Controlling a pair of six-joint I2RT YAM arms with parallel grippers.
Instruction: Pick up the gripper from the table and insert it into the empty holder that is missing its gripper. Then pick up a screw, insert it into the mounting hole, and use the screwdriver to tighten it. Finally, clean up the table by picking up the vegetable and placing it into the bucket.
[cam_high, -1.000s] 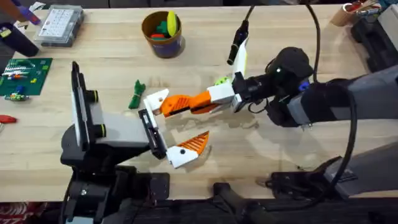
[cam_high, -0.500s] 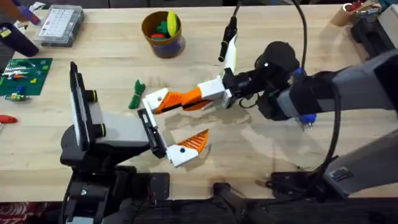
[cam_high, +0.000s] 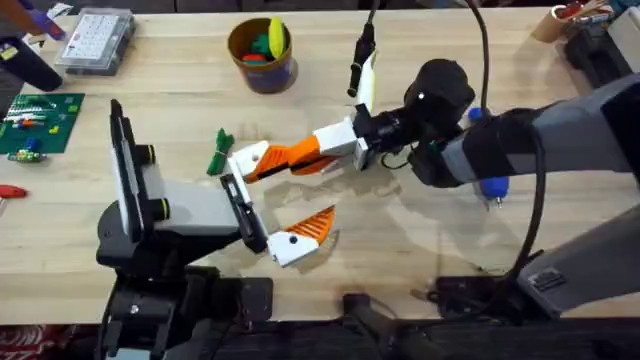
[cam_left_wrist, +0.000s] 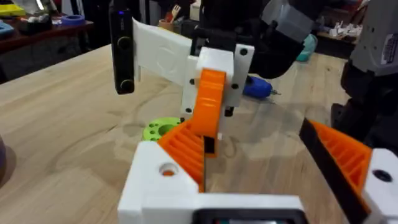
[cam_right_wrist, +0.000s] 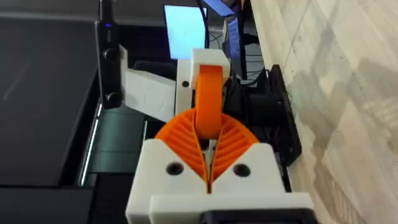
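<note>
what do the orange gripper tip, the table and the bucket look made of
The gripper: matte orange plastic, probably 3D-printed, judging by its flat even colour. Table: light wood, visible grain and plank seams, satin finish. Bucket: likely plastic; tan rim, dark body, smooth.

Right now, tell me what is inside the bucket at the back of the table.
Inside the bucket, the overhead view shows toy foods: a yellow piece standing above the rim, a green piece and a red piece. Their lower parts and the bucket's bottom are hidden by its wall.
</note>
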